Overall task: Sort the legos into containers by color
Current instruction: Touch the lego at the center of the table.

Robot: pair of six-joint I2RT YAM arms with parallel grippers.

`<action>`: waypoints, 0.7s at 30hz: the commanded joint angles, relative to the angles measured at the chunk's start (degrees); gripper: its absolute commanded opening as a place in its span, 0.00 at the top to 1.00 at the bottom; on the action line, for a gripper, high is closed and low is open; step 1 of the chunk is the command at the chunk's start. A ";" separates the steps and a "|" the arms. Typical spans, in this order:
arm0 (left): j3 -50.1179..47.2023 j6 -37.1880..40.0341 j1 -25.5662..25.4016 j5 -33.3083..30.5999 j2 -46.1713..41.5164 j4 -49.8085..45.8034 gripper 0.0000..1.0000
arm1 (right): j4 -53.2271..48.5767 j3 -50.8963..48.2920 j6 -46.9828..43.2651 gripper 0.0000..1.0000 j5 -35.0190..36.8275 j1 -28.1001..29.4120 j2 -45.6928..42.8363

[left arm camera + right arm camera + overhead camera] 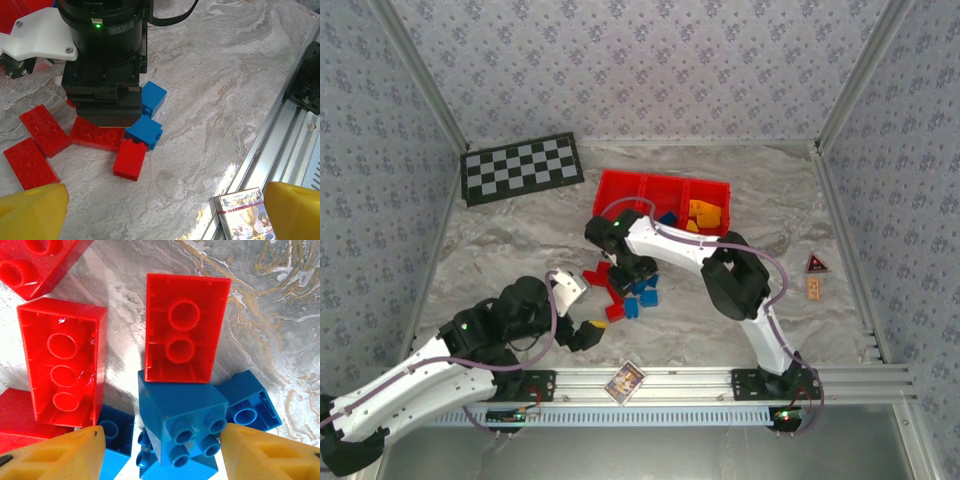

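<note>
The right gripper hung straight over the loose legos, its yellow fingers spread wide and holding nothing. A stubby blue brick lay right in the gap between them, studs turned toward the wrist and a red brick butted against its far side. That blue one looked near enough square, so no long axis to line up on, and a plain drop and squeeze seemed enough to me, though blue neighbours crowded close. The left gripper sat off to the near side, likewise wide open and empty, and the red tray lay just beyond the pile.
</note>
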 commanded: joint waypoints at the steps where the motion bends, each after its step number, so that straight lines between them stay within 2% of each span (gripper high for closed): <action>1: 0.14 0.66 -0.37 0.79 -0.13 -0.28 0.00 | -1.63 1.15 0.22 0.37 1.30 -0.11 1.13; 11: 0.15 0.56 -0.39 0.71 -0.07 -0.18 0.00 | -2.44 1.44 1.18 0.36 3.13 -0.66 -0.08; 21: 0.14 0.66 -0.37 0.79 0.02 -0.27 0.00 | -1.94 2.55 1.29 0.35 1.46 -1.15 1.36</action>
